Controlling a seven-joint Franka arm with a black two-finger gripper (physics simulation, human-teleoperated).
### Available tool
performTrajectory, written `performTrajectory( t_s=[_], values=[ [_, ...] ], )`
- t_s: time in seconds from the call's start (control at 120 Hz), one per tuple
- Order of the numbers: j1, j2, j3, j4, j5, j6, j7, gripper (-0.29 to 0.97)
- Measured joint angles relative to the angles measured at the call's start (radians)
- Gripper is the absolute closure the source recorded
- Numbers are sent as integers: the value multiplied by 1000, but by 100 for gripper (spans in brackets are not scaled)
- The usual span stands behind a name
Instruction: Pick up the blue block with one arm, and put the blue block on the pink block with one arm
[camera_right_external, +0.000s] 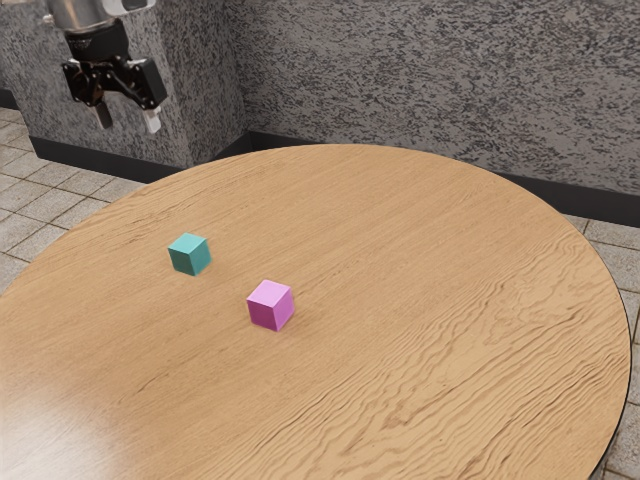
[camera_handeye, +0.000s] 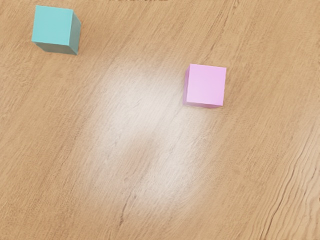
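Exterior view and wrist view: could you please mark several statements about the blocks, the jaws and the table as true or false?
1. The blue block sits on the pink block. False: both rest on the table, apart.
2. The jaws stand open and empty, well above the table. True.
3. The pink block lies nearer the exterior view's right than the blue block. True.
4. The table is square. False: its top is round.

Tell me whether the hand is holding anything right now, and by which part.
Nothing is held. The hand hangs open and empty above the table, while the blue block and the pink block sit apart on it.
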Motion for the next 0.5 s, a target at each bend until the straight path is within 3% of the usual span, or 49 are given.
performTrajectory(
  t_s=[0.192,0.308,0.417,0.5],
  values=[
    [-28,40,1,-43,-5,52,8,3],
    [-21,-43,1,-388,1,264,26,3],
    [163,-143,-3,-611,4,484,62,4],
    [207,-233,-4,-802,4,680,103,4]
  ],
)
